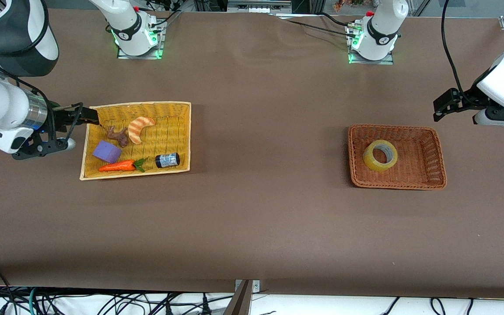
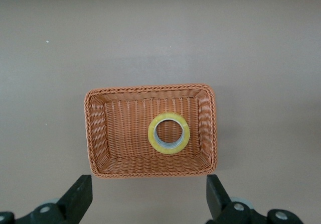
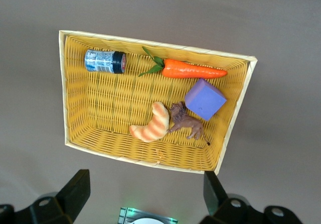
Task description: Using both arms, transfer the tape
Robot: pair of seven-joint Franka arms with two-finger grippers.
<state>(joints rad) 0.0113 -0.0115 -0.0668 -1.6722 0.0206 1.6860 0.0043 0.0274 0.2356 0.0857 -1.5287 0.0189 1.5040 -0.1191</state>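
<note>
A brown table (image 1: pixel 252 218) fills the scene, two arm bases along its top edge, and two baskets sit on it, well apart. Count them off: one brown wicker basket (image 1: pixel 435 175) toward the left arm's end, one yellow basket (image 1: pixel 177 113) toward the right arm's end.

One roll of tape (image 1: pixel 379 155), and it's alone in the brown basket, roughly mid-floor, touching no wall as far as the front view lets me judge. It lies flat: the hollow core faces upward, so the ring's axis runs close to vertical, and the left wrist view looks nearly straight down the hole.

Over in the yellow basket, five things: one striped croissant toy (image 1: pixel 139 128), one small brown animal figure (image 1: pixel 119 135) just beside it, one purple block (image 1: pixel 106 151), one orange carrot (image 1: pixel 120 166), one dark can (image 1: pixel 167 160) lying on its side.

Left gripper (image 1: pixel 436 110) hangs over bare table just off the brown basket's corner, fingers spread wide. Right gripper (image 1: pixel 91 115) hovers at the yellow basket's edge, fingers likewise parted, holding nothing.
</note>
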